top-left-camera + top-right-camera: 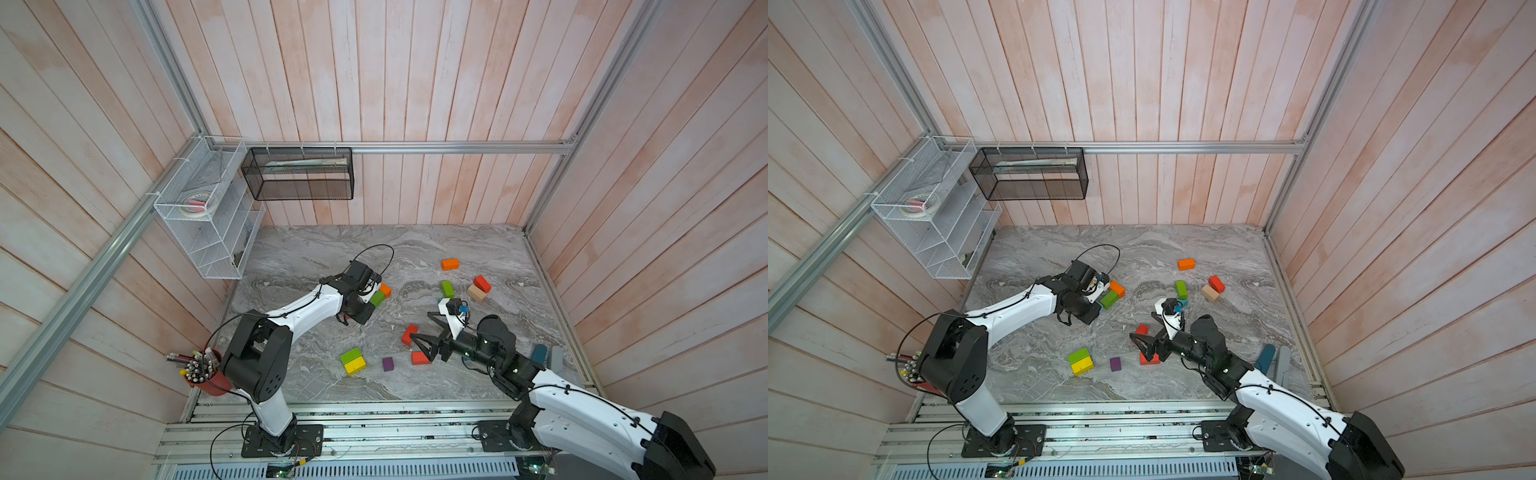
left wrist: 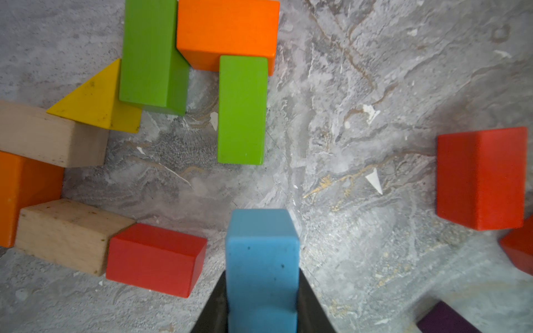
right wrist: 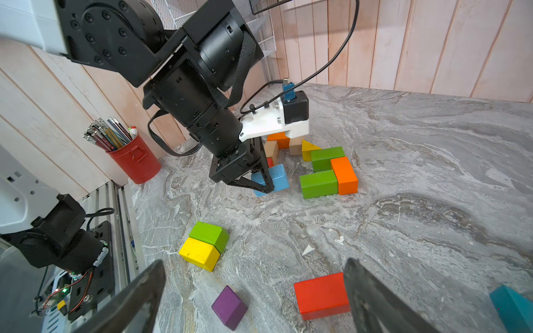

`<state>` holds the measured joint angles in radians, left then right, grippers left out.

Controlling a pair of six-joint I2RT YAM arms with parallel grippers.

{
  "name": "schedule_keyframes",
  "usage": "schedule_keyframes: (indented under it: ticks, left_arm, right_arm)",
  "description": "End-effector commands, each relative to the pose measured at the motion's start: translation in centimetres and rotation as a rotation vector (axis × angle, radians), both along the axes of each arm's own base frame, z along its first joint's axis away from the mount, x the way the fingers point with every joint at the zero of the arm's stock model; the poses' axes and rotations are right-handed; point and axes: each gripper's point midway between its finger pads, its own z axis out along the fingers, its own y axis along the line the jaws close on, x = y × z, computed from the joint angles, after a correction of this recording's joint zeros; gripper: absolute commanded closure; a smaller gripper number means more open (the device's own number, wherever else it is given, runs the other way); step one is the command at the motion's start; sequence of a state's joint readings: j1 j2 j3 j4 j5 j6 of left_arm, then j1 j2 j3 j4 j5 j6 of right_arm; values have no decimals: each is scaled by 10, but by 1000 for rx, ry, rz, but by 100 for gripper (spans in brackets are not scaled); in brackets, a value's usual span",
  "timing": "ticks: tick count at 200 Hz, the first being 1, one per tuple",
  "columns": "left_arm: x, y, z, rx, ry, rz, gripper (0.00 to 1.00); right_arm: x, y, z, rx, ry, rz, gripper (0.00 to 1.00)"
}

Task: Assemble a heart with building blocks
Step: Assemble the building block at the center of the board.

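Blocks (image 3: 295, 147) clustered under the left arm (image 1: 305, 311) are mostly hidden in both top views; we make out only a green brick (image 1: 377, 298) and an orange brick (image 1: 386, 289). The left wrist view adds a yellow wedge (image 2: 95, 99) and tan bricks (image 2: 49, 135). The left gripper (image 3: 264, 186) is clamped on a blue block (image 2: 261, 253) beside that cluster. The right gripper (image 3: 253, 263) gapes wide and empty, and one finger covers part of a red brick (image 3: 318, 295).
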<state>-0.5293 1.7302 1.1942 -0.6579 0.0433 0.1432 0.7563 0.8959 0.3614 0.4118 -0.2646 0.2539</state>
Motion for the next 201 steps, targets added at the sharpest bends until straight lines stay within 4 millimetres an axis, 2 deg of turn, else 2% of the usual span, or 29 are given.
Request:
schedule_keyframes:
  ticks: [1, 96, 201]
  left_arm:
    - [4, 0, -4, 34, -3, -25, 76]
    - [16, 2, -27, 100, 1, -34, 76]
    - [25, 1, -35, 121, -12, -38, 76]
  right_arm:
    - [0, 1, 3, 11, 1, 10, 4]
    - [1, 1, -2, -1, 7, 12, 4]
    - [2, 1, -3, -5, 7, 13, 5]
